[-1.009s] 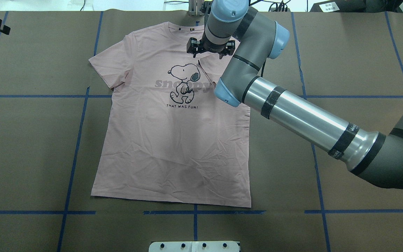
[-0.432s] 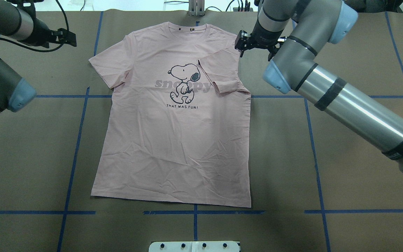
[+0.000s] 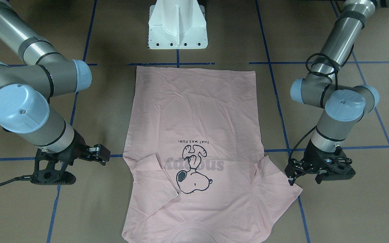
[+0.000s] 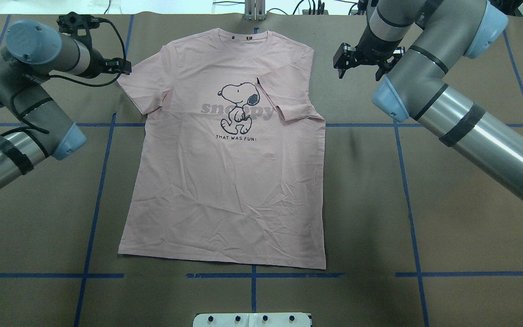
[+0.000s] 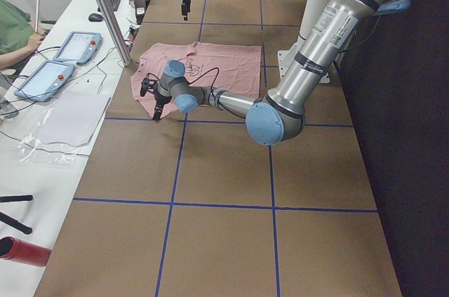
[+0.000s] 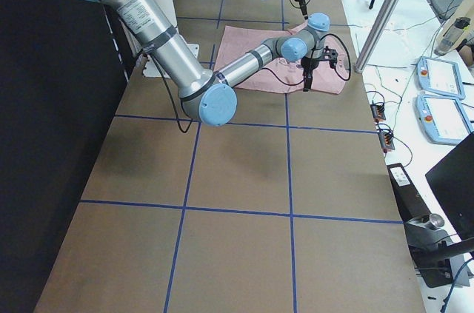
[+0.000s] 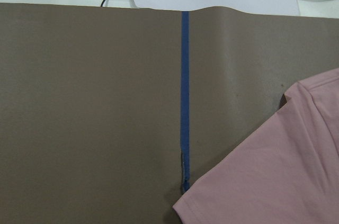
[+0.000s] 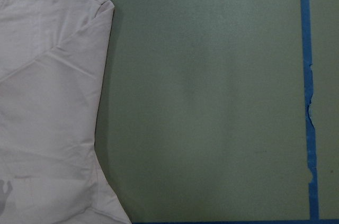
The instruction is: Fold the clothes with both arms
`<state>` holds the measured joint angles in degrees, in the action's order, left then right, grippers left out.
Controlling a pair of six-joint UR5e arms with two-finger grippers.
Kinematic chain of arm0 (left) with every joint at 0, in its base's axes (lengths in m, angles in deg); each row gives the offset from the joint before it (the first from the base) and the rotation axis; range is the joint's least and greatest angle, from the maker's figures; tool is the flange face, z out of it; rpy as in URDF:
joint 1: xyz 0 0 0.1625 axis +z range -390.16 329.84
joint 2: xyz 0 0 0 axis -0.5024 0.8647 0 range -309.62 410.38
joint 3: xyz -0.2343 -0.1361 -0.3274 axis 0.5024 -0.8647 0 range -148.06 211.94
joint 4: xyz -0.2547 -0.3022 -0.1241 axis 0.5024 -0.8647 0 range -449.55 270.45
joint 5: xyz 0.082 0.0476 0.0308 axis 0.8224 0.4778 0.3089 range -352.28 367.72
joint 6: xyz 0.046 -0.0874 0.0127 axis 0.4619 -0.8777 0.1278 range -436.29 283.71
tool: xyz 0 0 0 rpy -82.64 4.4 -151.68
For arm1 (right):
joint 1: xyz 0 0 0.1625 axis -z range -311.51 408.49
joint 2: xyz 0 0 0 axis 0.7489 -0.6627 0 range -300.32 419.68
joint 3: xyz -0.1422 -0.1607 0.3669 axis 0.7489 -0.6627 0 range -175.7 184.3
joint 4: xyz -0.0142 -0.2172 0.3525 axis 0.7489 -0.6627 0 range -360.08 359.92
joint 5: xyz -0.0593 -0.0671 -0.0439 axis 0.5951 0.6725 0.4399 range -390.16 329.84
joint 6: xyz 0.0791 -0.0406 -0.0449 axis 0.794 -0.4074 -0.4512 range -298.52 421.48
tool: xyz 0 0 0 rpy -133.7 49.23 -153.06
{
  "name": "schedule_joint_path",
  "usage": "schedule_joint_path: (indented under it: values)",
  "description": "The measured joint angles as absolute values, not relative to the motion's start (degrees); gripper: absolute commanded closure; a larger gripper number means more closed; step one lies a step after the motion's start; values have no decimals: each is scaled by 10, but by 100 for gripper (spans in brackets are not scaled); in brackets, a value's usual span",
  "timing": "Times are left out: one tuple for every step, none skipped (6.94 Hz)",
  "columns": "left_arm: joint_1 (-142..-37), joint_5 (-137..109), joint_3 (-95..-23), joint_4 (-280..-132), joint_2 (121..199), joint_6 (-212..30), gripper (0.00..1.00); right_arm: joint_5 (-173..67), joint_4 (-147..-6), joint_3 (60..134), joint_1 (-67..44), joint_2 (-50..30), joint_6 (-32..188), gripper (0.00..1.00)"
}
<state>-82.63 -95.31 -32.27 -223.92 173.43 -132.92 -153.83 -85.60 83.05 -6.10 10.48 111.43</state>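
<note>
Overhead exterior: T-shirt (image 4: 225, 190), 1 sleeve (image 4: 288, 97) folded.

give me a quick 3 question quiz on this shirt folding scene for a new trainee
1. True or false: both sleeves of the pale pink cotton T-shirt are folded in over its chest.
2. The right arm's black two-finger gripper is: A) on the collar, B) over the bare brown table beside the shirt's shoulder, C) at the hem.
3. Fill in: the left arm's black gripper is next to the ___ sleeve (folded or unfolded).

Key
1. False: only the sleeve on the robot's right is folded in.
2. B
3. Unfolded: the spread sleeve lies flat, out to the side.
</note>
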Motion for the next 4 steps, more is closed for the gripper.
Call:
schedule_joint_path:
  values:
    - [-816, -934, -295, -2252, 1745, -1330, 7, -1538, -854, 832, -61, 103, 1113, 0]
    - [-810, -924, -280, -2257, 1751, -1330, 16, -1538, -853, 832, -61, 104, 1113, 0]
    - [-808, -920, -273, -2259, 1754, -1330, 45, -1537, -853, 832, -61, 105, 1115, 0]
    - [-807, -919, -268, -2260, 1756, -1329, 81, -1537, -852, 832, -61, 105, 1117, 0]
